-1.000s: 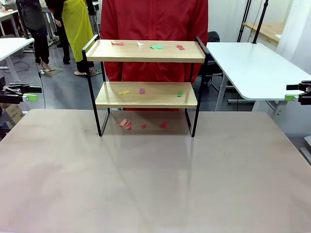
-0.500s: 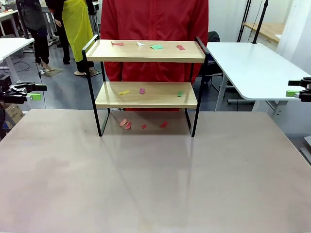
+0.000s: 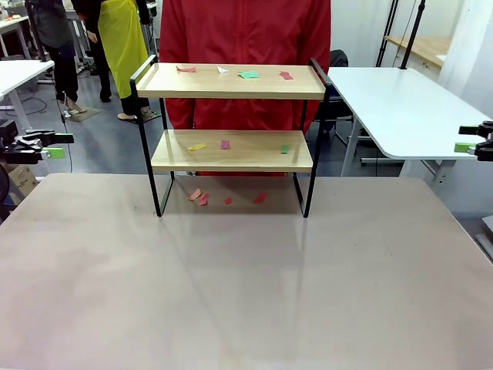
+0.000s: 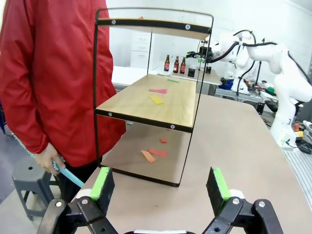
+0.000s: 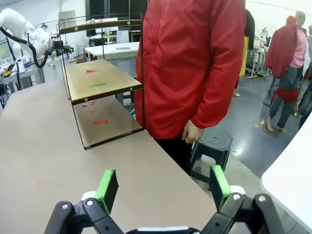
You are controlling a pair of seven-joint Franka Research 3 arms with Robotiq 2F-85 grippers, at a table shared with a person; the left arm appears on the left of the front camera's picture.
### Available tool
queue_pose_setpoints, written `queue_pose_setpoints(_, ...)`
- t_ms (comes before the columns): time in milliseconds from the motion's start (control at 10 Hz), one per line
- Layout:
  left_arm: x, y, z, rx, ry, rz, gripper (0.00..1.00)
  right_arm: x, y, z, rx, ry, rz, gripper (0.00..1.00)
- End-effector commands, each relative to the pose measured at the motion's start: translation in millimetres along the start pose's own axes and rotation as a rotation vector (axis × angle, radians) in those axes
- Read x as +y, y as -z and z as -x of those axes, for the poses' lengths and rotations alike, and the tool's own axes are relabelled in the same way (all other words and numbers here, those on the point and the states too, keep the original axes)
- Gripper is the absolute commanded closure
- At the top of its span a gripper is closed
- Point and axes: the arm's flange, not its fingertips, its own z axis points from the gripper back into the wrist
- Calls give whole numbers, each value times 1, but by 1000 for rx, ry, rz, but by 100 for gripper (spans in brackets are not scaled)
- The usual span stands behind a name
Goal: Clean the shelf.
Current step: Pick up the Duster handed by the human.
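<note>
The shelf (image 3: 231,151), two light wooden boards in a thin black frame, stands at the table's far middle. Coloured paper scraps lie on its top board (image 3: 248,75), on its lower board (image 3: 197,146) and on the table under it (image 3: 199,196). My left gripper (image 3: 54,146) hovers off the table's left edge, open and holding nothing. My right gripper (image 3: 471,140) hangs off the right edge, open too. The left wrist view looks past the open left gripper (image 4: 160,187) at the shelf (image 4: 146,100) end-on. The right gripper (image 5: 163,187) faces the shelf (image 5: 102,83) from the other end.
A person in a red jacket (image 3: 245,31) stands right behind the shelf, with a blue handle (image 4: 66,173) in one hand. The brown table (image 3: 246,293) is bare in front of the shelf. A white side table (image 3: 400,108) stands at the right.
The left gripper has drifted slightly rightward, and the right gripper slightly up and outward. Shelf and scraps have not moved.
</note>
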Motion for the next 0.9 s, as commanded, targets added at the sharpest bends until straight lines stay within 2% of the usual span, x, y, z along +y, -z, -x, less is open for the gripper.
queue_pose_setpoints(0, 0, 2, 0, 5, -1, 7, 0, 1, 0, -2, 7, 11, 4, 0)
queue_pose_setpoints(800, 0, 2, 0, 5, -1, 7, 0, 1, 0, -2, 7, 11, 4, 0)
